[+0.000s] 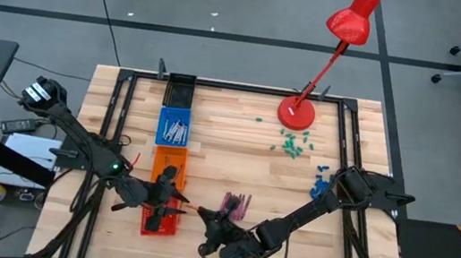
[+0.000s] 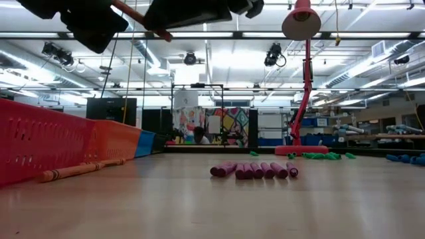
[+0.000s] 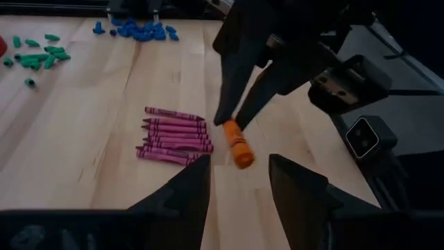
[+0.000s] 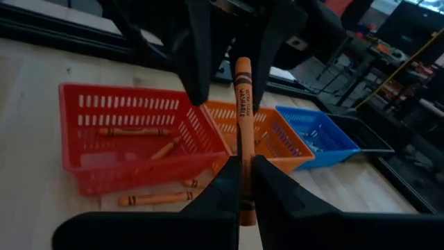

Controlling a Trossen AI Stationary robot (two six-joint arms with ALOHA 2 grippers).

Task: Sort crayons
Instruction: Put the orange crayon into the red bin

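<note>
From above, the right gripper (image 1: 209, 227) is reaching across the near part of the table toward the left gripper (image 1: 168, 200), which is hovering by the red basket (image 1: 156, 223) and the orange basket (image 1: 168, 158); farther back the blue basket (image 1: 174, 126) is holding grey crayons (image 1: 178, 129), and a row of pink crayons (image 1: 236, 206) is lying just right of the two grippers. At table height, the pink crayons (image 2: 255, 170) are sitting in the middle of the wood, two orange crayons are lying on the table just outside the red basket (image 2: 40, 143), and both arms are hanging overhead, too dark to read. Through the left wrist camera, the left arm's fingers (image 3: 182, 198) are standing wide apart and empty, while the right gripper (image 3: 232, 118) is presenting an orange crayon (image 3: 238, 143) end-on toward them. Through the right wrist camera, the right arm's fingers (image 4: 225, 184) are pinching narrowly on the orange crayon (image 4: 243, 104), which is pointing out toward the left arm's open jaws, with the baskets beyond. The step in hand looks like a handover (or possibly a direct drop). The next move is likely calling for the left jaws to close on the free end before the right lets go, then a carry to whichever basket is collecting orange.
</note>
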